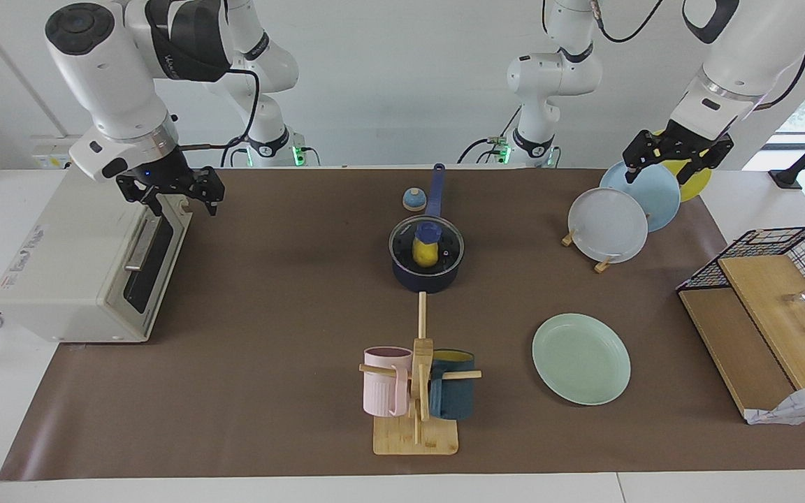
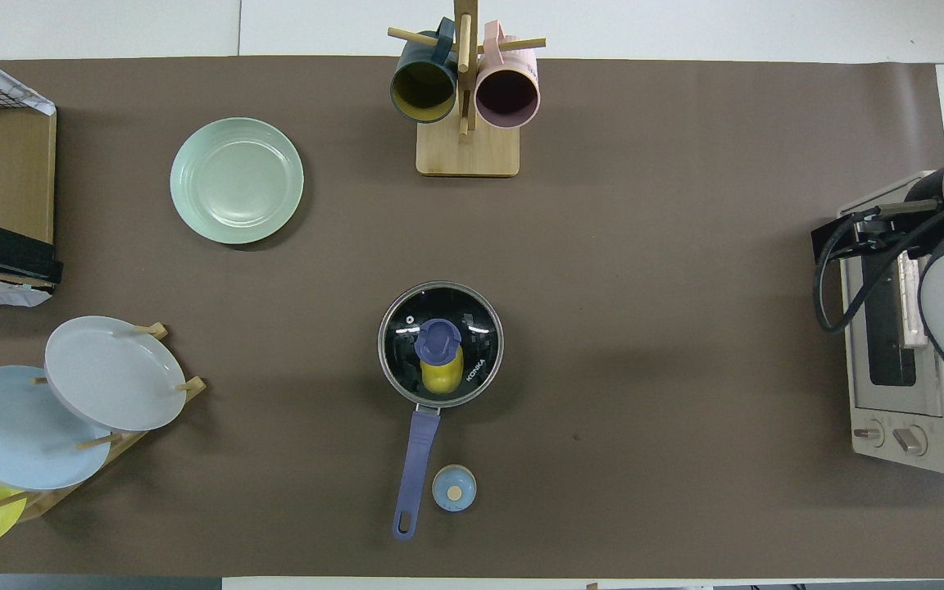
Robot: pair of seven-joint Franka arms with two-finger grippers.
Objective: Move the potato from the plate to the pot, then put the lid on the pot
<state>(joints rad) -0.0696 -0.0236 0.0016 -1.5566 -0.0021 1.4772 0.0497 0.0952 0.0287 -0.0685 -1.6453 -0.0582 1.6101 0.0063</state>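
The dark navy pot (image 1: 427, 281) stands mid-table with its long blue handle (image 2: 415, 467) pointing toward the robots. The clear glass lid (image 1: 446, 241) with a blue knob sits on it, and it also shows in the overhead view (image 2: 406, 328). The yellow potato (image 1: 427, 257) lies inside the pot under the glass (image 2: 442, 377). The mint-green plate (image 1: 581, 358) is bare and lies farther from the robots, toward the left arm's end (image 2: 236, 180). My left gripper (image 1: 673, 168) hangs open and empty near the plate rack. My right gripper (image 1: 184, 202) hangs open and empty over the toaster oven.
A toaster oven (image 1: 88, 265) stands at the right arm's end. A rack holds grey (image 1: 606, 225), blue and yellow plates at the left arm's end, beside a wire basket with boards (image 1: 773, 293). A mug stand (image 1: 416, 391) holds two mugs. A small blue bell-like object (image 1: 414, 200) sits beside the pot handle.
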